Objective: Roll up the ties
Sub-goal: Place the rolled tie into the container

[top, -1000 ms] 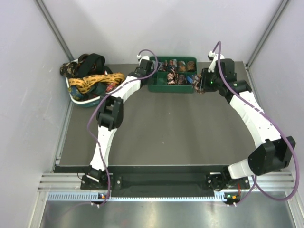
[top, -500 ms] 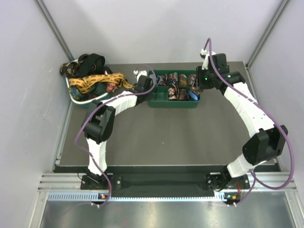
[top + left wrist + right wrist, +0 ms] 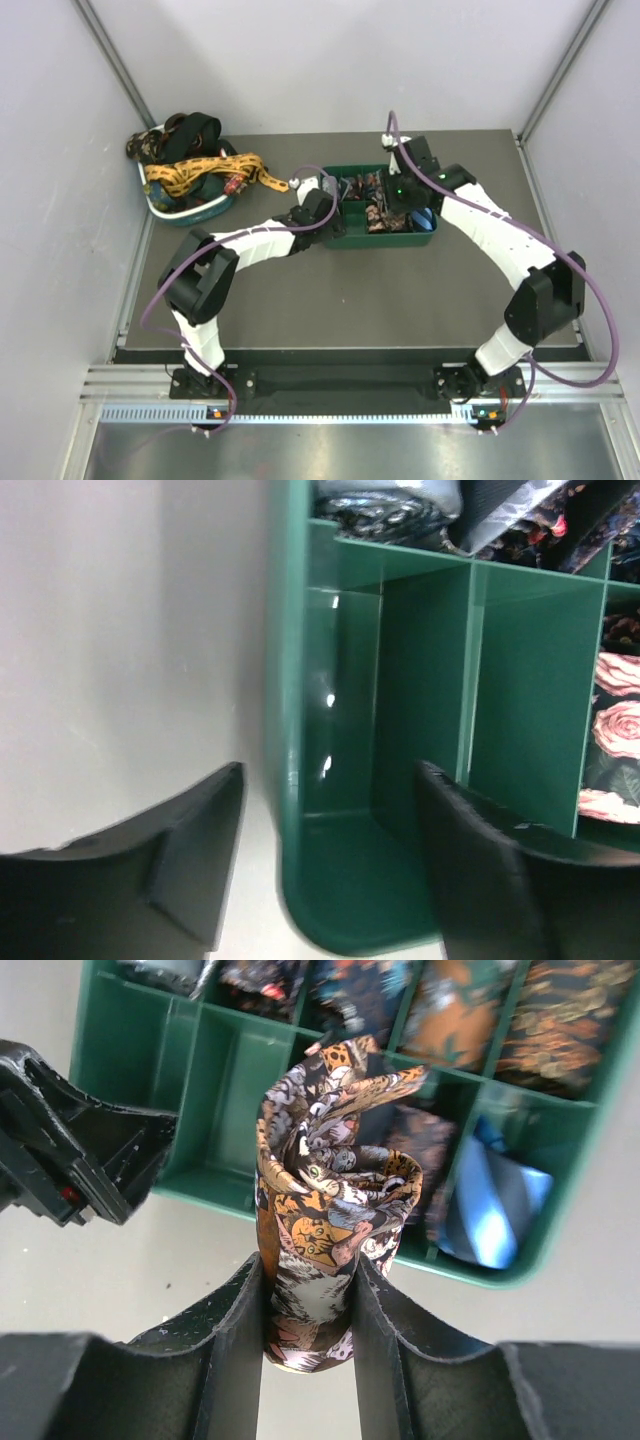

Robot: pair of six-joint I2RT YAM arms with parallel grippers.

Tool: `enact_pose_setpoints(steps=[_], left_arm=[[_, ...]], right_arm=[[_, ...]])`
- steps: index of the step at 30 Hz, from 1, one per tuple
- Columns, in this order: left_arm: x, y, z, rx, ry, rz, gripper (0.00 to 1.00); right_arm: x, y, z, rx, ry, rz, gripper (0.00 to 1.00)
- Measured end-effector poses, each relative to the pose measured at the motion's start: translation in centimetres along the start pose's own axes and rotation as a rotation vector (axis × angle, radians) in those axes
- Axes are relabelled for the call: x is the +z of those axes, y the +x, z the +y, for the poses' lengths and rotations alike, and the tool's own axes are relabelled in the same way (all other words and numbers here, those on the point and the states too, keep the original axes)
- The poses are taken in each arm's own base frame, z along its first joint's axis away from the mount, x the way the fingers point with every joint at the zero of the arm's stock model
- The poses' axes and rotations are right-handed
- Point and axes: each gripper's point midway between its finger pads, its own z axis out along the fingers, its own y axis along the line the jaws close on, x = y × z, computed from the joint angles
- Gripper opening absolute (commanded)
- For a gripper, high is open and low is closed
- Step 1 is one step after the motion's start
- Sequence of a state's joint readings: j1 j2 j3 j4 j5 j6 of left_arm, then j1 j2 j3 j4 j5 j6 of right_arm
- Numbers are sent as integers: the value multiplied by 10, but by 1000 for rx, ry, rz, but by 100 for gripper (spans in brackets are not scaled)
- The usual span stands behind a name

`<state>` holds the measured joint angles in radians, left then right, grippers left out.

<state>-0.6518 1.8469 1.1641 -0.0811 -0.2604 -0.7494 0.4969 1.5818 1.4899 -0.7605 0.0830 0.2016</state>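
A loose roll of cat-patterned brown tie [image 3: 330,1200] stands upright between the fingers of my right gripper [image 3: 308,1290], which is shut on it just above the near rim of the green divided tray [image 3: 200,1198]. From above, the right gripper [image 3: 405,195] hovers over the tray [image 3: 380,241]. Far compartments hold several rolled ties [image 3: 455,1010], and a blue one [image 3: 490,1210] lies at the right end. My left gripper [image 3: 330,850] is open, its jaws straddling the tray's left wall [image 3: 285,730] by two vacant cells. Seen from above, the left gripper [image 3: 325,205] sits at the tray's left end.
A basin [image 3: 195,210] at the back left holds a heap of loose ties, a gold-yellow one [image 3: 200,172] draped across it. Purple cables loop off both arms. Grey walls enclose the table on three sides.
The tray has slid toward the near side with the left gripper, whose jaws have now opened off its wall. The right gripper carried the roll leftward over the tray.
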Motion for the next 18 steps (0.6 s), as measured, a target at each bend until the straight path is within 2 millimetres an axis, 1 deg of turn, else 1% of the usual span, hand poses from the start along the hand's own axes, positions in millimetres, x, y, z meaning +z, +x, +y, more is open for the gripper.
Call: enact_pose_setpoints(steps=[2,4,7,11,15,16,18], left_arm=[[-3,2,1,-16,3,5,86],[-7,2,2,-25,6,5,87],[-15,-4,0,-36,18,-9,86],[-28,-18,-7,-41,44,-43,80],[-35,-26,-8,-33,54,-66,72],[-36,-27,-6,-30,52,-68,68],[-36,-26,0,-24,39,-69,65]], right_arm=[[6,5,8,-7,-4,19,17],[13,13,17,-14,-9,43,17],[23,21,25,-18,-13,75,17],[39,30,30,-11,-11,119,17],[50,25,38,1,-24,128,17],[52,23,39,7,-27,126,17],[57,19,44,20,-40,121,17]])
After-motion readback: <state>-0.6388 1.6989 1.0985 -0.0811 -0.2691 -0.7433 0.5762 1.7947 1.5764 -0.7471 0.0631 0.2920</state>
